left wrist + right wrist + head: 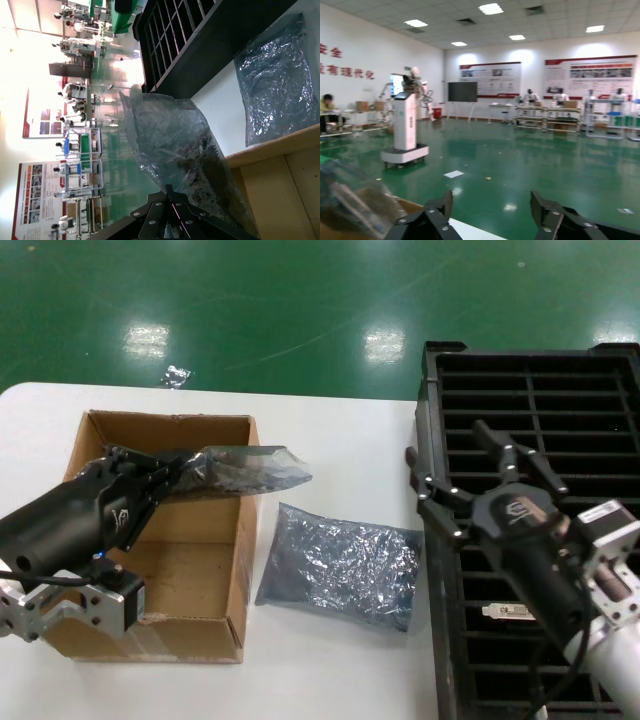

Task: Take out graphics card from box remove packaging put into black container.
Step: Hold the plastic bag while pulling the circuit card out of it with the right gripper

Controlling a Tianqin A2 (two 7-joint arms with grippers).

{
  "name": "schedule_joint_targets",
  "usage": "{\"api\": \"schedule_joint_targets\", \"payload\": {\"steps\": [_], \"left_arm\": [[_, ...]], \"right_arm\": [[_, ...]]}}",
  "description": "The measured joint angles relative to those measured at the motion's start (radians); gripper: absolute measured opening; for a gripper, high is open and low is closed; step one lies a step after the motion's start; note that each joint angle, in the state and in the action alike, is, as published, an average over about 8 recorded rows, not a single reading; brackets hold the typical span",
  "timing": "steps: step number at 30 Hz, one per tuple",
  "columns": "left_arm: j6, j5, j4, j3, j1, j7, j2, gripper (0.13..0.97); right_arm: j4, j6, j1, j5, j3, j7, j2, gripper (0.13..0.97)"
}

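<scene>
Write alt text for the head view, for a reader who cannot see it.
The left gripper holds a bagged graphics card above the open cardboard box on a white table. An empty blue-grey bag lies flat between the box and the black slotted container; the right gripper, open, hovers over the container's near-left edge.

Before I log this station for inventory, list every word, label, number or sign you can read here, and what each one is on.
White label on a card in the black container: print too small to read.
Logo on the right gripper housing: a mark, no readable letters.
Logo on the left gripper housing: not readable.
Red characters on the hall wall: blurred.
Wall posters: too small.
The box and the packaging: no text seen.
</scene>
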Motion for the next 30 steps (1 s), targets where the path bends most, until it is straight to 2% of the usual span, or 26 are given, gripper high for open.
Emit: {"api": "schedule_joint_targets", "payload": {"steps": [7,12,19,24,30], "left_arm": [[0.0,0.0,0.0,0.0,0.0,0.0,0.0,0.139],[0.0,0.0,0.0,0.0,0.0,0.0,0.0,0.139],[0.0,0.0,0.0,0.0,0.0,0.0,0.0,0.139],[0.0,0.0,0.0,0.0,0.0,0.0,0.0,0.139],[0.0,0.0,0.0,0.0,0.0,0.0,0.0,0.139]], "right_arm": [[-0.013,0.001,0.055,-0.127,-0.086,0.113,0.019,0.512],[-0.042,-0.027,0.082,-0.245,-0.101,0.173,-0.024,0.379],[-0.075,-0.107,0.107,-0.381,-0.11,0.215,-0.079,0.268],[-0.1,-0.15,0.127,-0.403,-0.129,0.182,-0.089,0.21],[-0.134,-0.188,0.162,-0.352,-0.15,0.08,-0.088,0.148]]}}
